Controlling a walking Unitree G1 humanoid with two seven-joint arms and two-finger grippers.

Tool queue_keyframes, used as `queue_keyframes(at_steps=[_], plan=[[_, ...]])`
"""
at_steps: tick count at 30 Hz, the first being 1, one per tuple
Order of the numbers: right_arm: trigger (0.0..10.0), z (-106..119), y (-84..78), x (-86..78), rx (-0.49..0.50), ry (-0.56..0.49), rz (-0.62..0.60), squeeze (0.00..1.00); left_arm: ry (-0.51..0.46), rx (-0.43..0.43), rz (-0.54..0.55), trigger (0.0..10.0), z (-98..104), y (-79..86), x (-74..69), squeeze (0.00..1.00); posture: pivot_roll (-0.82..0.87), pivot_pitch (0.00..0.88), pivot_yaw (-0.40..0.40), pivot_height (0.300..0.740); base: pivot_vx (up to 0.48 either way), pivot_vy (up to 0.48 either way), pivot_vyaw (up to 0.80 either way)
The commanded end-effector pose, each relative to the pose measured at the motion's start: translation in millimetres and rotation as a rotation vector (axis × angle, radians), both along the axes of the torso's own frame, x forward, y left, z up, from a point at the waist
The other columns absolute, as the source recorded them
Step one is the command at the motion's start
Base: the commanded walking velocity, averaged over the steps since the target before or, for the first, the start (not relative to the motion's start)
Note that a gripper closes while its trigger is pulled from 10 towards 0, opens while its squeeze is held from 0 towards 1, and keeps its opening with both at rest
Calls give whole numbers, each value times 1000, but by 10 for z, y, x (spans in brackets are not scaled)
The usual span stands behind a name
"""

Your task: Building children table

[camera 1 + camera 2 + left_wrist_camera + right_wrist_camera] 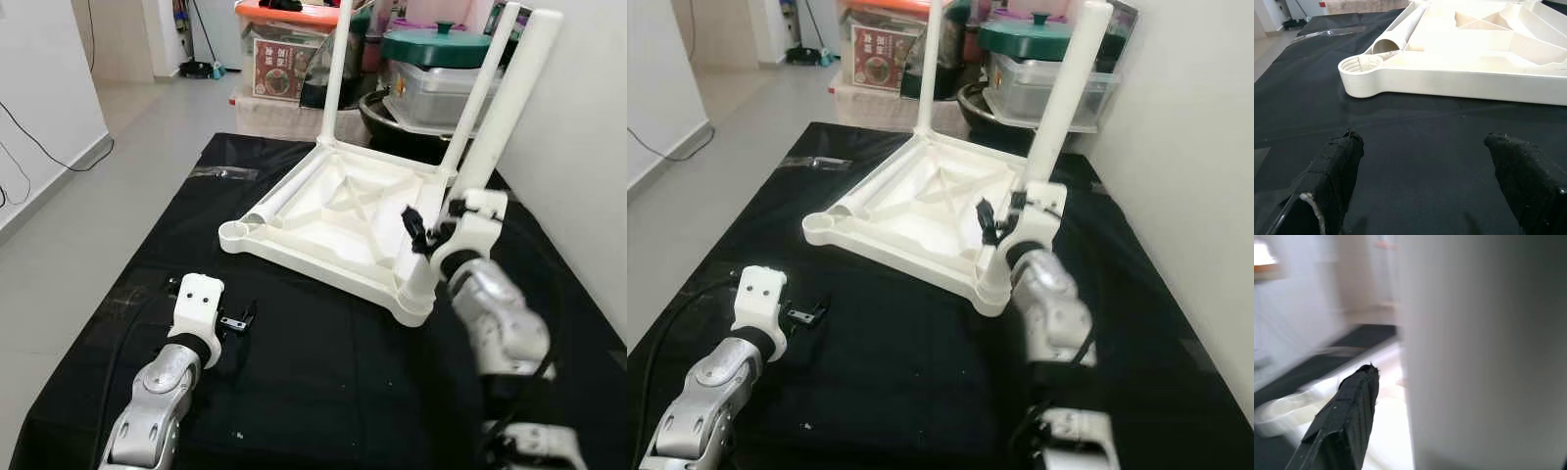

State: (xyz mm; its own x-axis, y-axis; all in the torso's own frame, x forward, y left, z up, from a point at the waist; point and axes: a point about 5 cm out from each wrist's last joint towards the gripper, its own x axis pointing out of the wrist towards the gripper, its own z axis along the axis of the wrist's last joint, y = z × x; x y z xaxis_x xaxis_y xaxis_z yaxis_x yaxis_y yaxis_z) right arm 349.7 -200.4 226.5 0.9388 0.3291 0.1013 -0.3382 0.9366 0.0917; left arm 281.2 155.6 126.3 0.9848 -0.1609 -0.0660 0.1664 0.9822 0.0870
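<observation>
Upturned white plastic table top (333,220) on black cloth (323,362), probably light, stiff, slick, best held low on near leg (490,127) where right gripper (431,230) is open, left gripper (1425,181) wide open, empty, facing the vacant corner socket (1364,63).

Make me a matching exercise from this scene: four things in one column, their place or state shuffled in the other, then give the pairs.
Column one:
1. loose white plastic table leg
2. near-corner upright white leg
3. left gripper
4. empty round corner socket

Column two:
A. open above the black cloth, holding nothing
B. lying flat inside the upturned white plastic tabletop
C. no leg in it yet, threads showing
D. standing in its corner, with the right gripper at it

Pairs: 1-B, 2-D, 3-A, 4-C
</observation>
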Motion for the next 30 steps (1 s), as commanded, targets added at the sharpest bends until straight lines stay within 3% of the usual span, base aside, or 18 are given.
queue_keyframes(at_steps=[1,2,4,10,11,12,13,14,15,19,22,23,24,25,27,28,29,30], plan=[[10000,82,192,-62,-23,-46,288,0,11,-2,-9,10000,-38,-23,0,0,68,0,-116,740,0,0,0],[10000,82,192,-62,-23,-46,288,0,11,-2,-9,10000,-38,-23,0,0,68,0,-116,740,0,0,0],[10000,-24,255,-142,-52,-7,518,0,11,-3,-17,10000,-42,-49,11,0,77,0,-120,740,0,0,0],[10000,-479,579,-140,-183,119,734,0,5,-3,-15,10000,-22,-56,19,0,100,0,-136,740,0,0,0],[7765,-514,630,-143,-191,125,760,0,4,-2,-12,10000,-20,-50,18,0,100,0,-136,740,0,0,0],[7765,-514,630,-143,-191,125,760,0,4,-2,-12,10000,-20,-50,18,0,100,0,-136,740,0,0,0],[2980,-532,716,-138,-175,123,786,0,3,-1,-9,10000,-19,-45,16,0,100,0,-136,740,0,0,0],[2980,-540,775,-134,-161,122,802,0,2,-1,-8,10000,-18,-41,15,0,100,0,-136,740,0,0,0],[0,-553,883,-95,-113,123,753,0,1,-1,-5,10000,-16,-36,11,0,112,0,-143,740,0,0,0],[0,-581,906,-69,-109,126,699,0,1,1,-4,10000,-15,-33,6,0,111,0,-141,740,0,0,0],[0,-758,582,134,-145,198,142,0,5,1,-4,10000,-27,-28,-1,0,98,0,-135,740,0,0,0],[0,-758,582,134,-145,198,142,0,5,1,-4,10000,-27,-28,-1,0,98,0,-135,740,0,0,0],[0,-794,443,158,-142,208,-19,0,6,0,-4,10000,-32,-28,-3,0,98,0,-135,740,0,0,0],[0,-794,443,158,-142,208,-19,0,6,0,-4,10000,-32,-28,-3,0,98,0,-135,740,0,0,0],[0,-886,47,1,-93,224,-401,0,10,0,-8,10000,-45,-37,-11,0,78,0,-124,740,0,0,0],[0,-886,47,1,-93,224,-401,0,10,0,-8,10000,-45,-37,-11,0,78,0,-124,740,0,0,0],[0,-923,-102,-117,-88,232,-546,0,12,0,-9,10000,-50,-40,-14,0,78,0,-124,740,0,0,0],[0,-923,-102,-117,-88,232,-546,0,12,0,-9,10000,-50,-40,-14,0,78,0,-124,740,0,0,0]])
